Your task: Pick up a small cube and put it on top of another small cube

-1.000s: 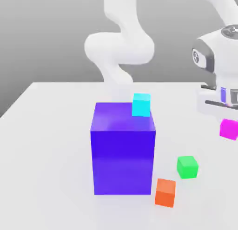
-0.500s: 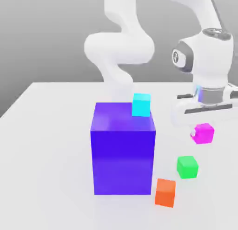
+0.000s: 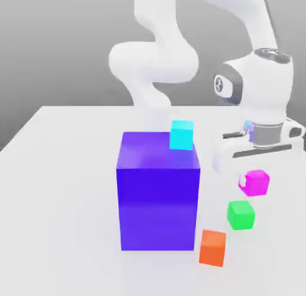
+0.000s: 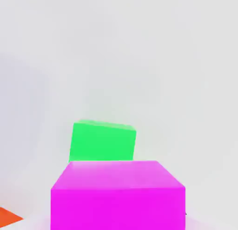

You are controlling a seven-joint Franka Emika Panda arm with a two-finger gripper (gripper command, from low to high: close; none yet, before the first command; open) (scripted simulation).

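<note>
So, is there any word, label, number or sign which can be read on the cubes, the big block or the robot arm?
None: no readable text stands on anything.
The small matte magenta cube, small green cube, small orange cube, small cyan cube and big blue-violet block have plain faces.
The white robot arm carries a small round dark mark near the wrist, no letters legible.

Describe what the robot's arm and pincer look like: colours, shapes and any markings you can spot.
The arm is glossy white, built of thick rounded tube segments with bulging elbow joints. The wrist housing is a chunky white drum with a dark grey round cap bearing a small light mark. Below it sits a grey collar with a bluish-violet glow, then a wide white bar with dark slots carrying the pincer.
</note>
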